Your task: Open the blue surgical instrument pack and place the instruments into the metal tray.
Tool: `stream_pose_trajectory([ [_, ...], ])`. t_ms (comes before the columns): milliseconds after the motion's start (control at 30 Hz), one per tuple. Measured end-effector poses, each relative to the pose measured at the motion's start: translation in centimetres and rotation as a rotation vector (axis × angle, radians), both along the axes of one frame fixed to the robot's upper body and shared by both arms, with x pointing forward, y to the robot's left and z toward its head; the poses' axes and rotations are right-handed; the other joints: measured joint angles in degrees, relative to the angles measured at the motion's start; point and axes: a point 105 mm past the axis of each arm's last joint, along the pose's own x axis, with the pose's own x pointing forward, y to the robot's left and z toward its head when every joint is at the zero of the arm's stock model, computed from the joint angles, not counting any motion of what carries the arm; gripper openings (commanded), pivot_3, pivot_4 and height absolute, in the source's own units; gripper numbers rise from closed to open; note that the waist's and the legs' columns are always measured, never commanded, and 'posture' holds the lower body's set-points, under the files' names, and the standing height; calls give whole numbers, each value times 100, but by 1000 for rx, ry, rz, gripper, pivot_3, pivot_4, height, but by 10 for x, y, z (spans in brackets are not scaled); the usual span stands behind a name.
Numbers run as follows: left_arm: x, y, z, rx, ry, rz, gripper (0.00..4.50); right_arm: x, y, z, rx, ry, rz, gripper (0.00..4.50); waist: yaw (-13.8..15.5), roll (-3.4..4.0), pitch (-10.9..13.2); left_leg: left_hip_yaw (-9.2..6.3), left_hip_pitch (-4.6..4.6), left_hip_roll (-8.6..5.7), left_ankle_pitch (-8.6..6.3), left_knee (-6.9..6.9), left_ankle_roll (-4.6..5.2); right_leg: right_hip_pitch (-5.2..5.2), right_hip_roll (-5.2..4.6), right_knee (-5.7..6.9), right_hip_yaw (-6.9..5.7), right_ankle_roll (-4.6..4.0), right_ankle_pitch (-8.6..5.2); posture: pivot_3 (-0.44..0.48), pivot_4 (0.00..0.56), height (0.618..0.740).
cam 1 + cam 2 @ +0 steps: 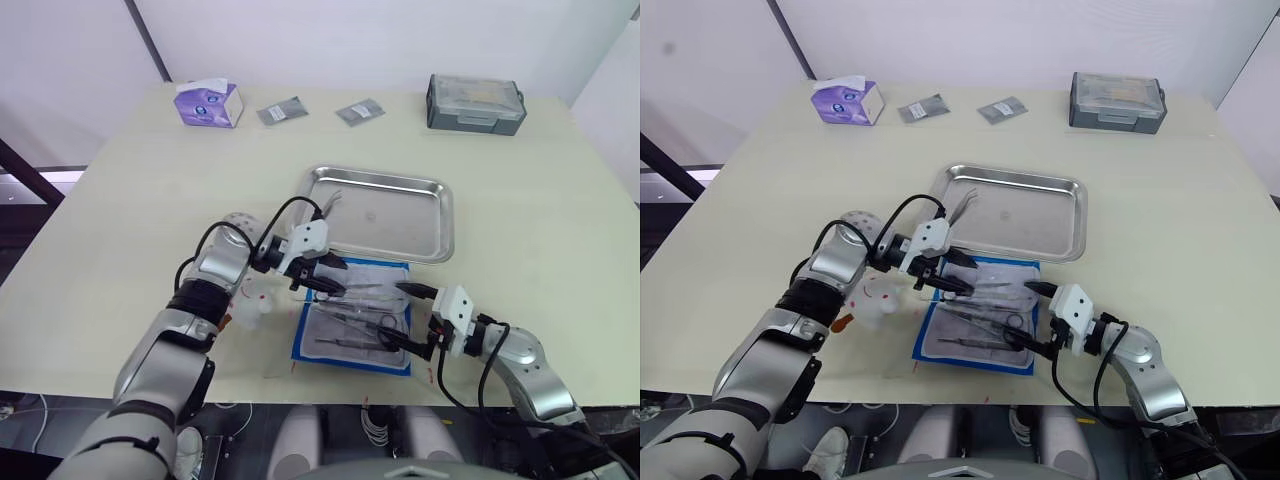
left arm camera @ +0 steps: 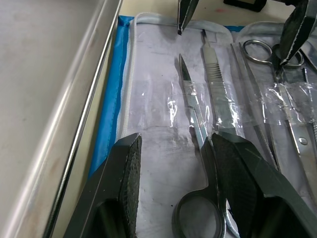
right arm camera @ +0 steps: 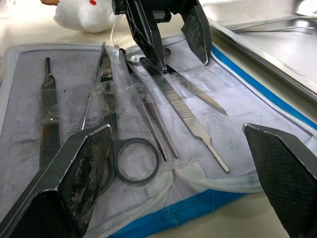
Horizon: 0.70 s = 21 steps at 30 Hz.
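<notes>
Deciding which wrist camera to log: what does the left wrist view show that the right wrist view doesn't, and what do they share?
Left wrist view alone: a closer look at the left tool, fingers open, poised over the ring-handled silver scissors.

Right wrist view alone: a small white soft toy and one thin silver instrument already in the tray.

Both: the two tools' open fingers, the opened bright-blue surgical instrument pack with its pale clear-pocketed lining, and the shiny stainless-steel tray's rim.

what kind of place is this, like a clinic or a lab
Probably a lab or training setup staged as a surgical prep station, not a real clinic: an opened blue surgical instrument pack with scissors, a metal tray, and a tissue box on a plain table.
</notes>
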Motion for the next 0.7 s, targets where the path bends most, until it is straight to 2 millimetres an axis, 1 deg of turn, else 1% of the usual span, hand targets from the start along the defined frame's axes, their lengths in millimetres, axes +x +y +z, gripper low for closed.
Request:
stream_pose_trajectory([
  [100,3,-2,1,26,-40,-13,2371,0,0,0,2,2,-1,4500,-4,1,-6,1,6,0,0,0,0,6,0,0,1,0,0,0,150,740],
  [333,4,-1,1,22,-25,-8,2371,1,1,-1,1,2,-1,4500,-7,0,-11,0,6,1,0,0,1,7,3,1,0,-1,1,0,150,740],
  [533,-5,-1,0,13,48,-15,2371,2,2,0,3,-3,1,4500,-20,0,-11,0,6,3,0,0,0,6,4,1,1,-1,1,0,150,740],
  [600,-6,-1,0,15,49,-15,1854,2,2,1,4,-4,1,4500,-21,0,-11,0,6,3,0,0,0,6,4,1,1,-1,1,0,150,740],
  [667,-6,-1,0,15,50,-14,1061,2,2,1,4,-5,1,4500,-23,0,-11,0,6,3,0,0,0,6,4,1,1,-2,1,0,150,740],
  [700,-6,-1,0,15,51,-13,574,2,2,1,5,-5,1,4500,-23,0,-11,0,6,3,0,0,0,6,4,1,1,-1,1,0,150,740],
])
